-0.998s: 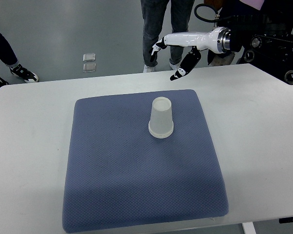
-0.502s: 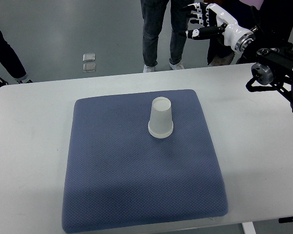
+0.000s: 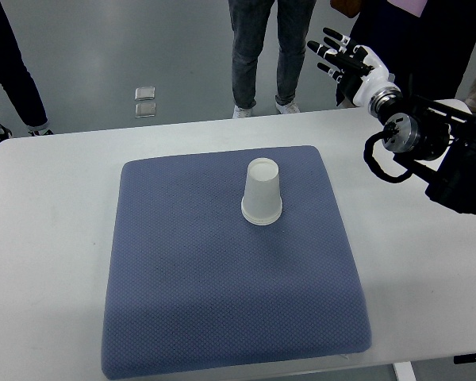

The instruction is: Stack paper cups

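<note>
White paper cups stand upside down as one stack near the middle of the blue mat; rims of nested cups show at the base. My right hand is raised beyond the table's far edge, well up and to the right of the cups, with its fingers spread and nothing in them. Its dark arm comes in from the right edge. The left arm does not show.
The mat lies on a white table. People's legs stand behind the far edge, with more legs at the far left. Two small square plates lie on the grey floor.
My right hand has lifted away from above the table's far edge, turned upward and spread its fingers; the arm has drawn back toward the right. The cup stack has not moved.
</note>
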Robot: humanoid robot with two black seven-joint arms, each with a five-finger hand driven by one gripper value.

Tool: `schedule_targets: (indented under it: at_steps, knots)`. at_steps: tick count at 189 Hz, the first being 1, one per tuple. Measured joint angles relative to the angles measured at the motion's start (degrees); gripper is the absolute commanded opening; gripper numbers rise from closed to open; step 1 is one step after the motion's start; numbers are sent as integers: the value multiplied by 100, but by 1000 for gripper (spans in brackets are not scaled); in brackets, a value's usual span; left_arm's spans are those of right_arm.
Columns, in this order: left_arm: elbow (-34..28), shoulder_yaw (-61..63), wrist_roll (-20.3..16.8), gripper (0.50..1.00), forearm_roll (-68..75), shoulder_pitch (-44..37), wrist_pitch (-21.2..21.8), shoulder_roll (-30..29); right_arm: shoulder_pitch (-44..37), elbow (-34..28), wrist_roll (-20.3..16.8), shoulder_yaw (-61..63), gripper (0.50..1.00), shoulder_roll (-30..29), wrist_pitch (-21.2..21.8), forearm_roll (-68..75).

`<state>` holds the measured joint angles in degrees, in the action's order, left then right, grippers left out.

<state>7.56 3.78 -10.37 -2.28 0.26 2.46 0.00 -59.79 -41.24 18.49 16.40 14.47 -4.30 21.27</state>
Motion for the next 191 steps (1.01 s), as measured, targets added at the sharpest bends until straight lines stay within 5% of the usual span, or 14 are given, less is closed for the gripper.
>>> schedule_targets:
  at_steps: [43,191]
  knots:
    - [0,0,0,1000,0,0,0,0,313,68,144,539,907,-197,408,-36]
    - [0,0,0,1000,0,1,0,0,713,741,525,971,917,-497,394,-714]
